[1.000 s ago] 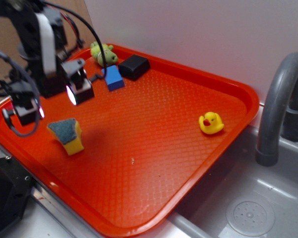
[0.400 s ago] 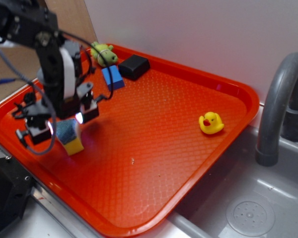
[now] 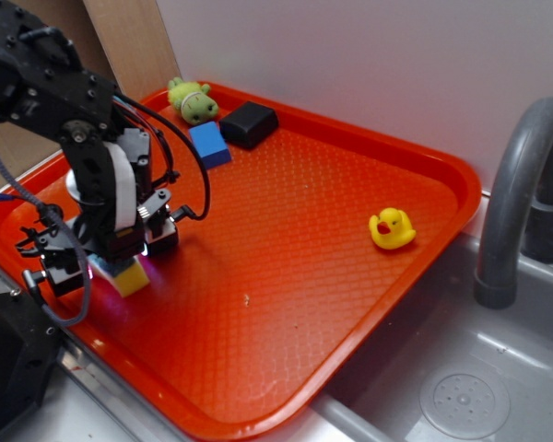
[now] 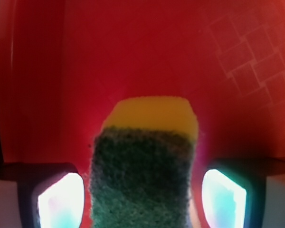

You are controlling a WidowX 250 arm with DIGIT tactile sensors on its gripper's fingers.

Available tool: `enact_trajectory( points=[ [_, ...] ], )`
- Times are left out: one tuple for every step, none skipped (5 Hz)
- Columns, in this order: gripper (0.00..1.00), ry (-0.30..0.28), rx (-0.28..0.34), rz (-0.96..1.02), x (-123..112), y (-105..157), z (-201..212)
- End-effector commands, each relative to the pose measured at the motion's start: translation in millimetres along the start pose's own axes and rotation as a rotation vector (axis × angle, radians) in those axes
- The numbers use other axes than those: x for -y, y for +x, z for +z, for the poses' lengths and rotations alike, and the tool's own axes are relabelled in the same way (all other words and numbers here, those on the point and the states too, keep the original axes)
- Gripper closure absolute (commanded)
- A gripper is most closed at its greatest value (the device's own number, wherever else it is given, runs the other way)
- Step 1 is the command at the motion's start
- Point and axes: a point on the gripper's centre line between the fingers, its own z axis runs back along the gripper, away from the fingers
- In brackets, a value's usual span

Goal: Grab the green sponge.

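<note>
Gripper (image 3: pixel 109 258) straddling the green sponge (image 4: pixel 145 166)
Jaws spread wide, one pad either side; sponge sits at the orange tray's (image 3: pixel 350 304) 9 o'clock edge.

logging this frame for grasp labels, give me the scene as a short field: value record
surface: red tray beside a grey sink
target: green sponge, yellow foam with dark scouring face, near the tray's front-left edge
gripper: gripper lowered over the sponge, open
fingers: one finger on each side of the sponge, small gaps visible, not yet closed
other items: yellow rubber duck, blue block, black box, green plush toy
task state: sponge not yet grasped
</note>
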Motion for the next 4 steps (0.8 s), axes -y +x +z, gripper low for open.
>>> enact_trajectory(
  points=[
    [1.0,-0.006,0.057,0.086,1.2,2.3,6.0],
    [1.0,-0.057,-0.029,0.246,-3.8,-7.6,19.3],
    [1.0,0.023,0.011,0.535,-11.2,-34.7,64.9],
    [1.0,-0.029,0.112,0.776,-23.8,-62.1,111.0]
  ],
)
